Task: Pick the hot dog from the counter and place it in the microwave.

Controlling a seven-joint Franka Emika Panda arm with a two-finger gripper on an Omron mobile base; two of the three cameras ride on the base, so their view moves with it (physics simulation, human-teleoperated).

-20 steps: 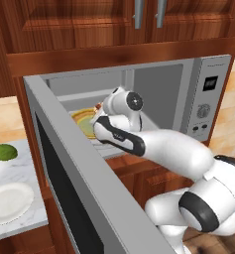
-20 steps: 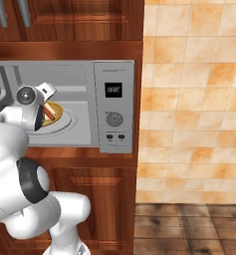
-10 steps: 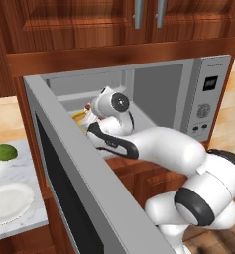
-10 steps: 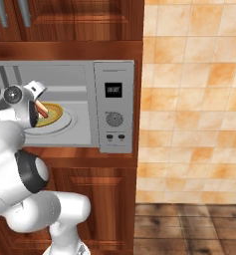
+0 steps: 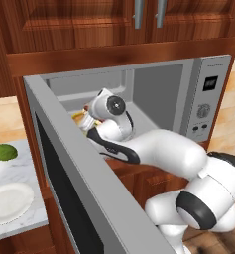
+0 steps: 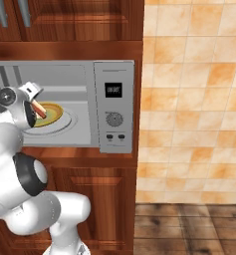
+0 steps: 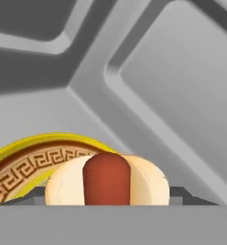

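Inside the microwave, the pincer was clamped on the hot dog, held just above the left back part of the yellow-green plate. Long axis ran along the pincer's line; release pt judged directly below.

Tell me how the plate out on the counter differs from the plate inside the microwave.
The plate on the counter is plain white; the plate inside the microwave is yellow-rimmed with a brown patterned band. The white one lies in the open on the marbled counter beside a green lime; the yellow one lies inside the microwave, with the hot dog carried over it. Both are round and lie flat.
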